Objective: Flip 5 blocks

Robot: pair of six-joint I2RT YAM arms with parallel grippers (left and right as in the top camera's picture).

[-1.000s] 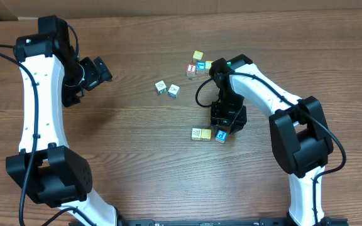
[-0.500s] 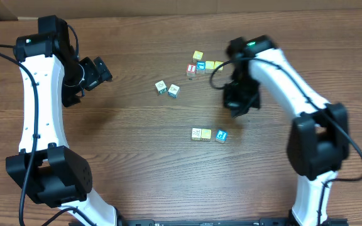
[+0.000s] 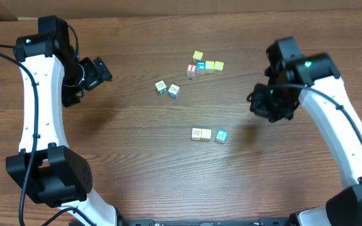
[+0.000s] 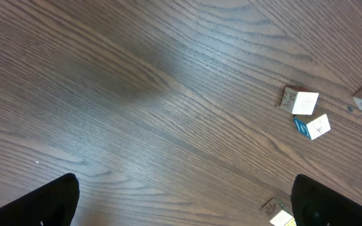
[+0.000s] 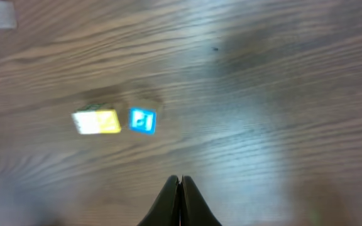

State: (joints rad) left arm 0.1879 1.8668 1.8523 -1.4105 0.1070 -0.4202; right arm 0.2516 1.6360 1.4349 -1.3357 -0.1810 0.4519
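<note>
Right pincer [image 5: 180,183] swung away; wrist view alone shows it closed.

My left gripper [image 3: 98,71]: jaws spread wide, holding nothing. My right gripper [image 5: 180,191]: jaws pressed together, holding nothing.

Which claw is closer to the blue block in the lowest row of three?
Right. The right gripper sits just right of the blue block; the left gripper is far off to its left.

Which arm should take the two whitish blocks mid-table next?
Left, probably: the left gripper is open, nearer the whitish blocks, and its wrist view shows them. The right gripper is shut and farther off.
</note>
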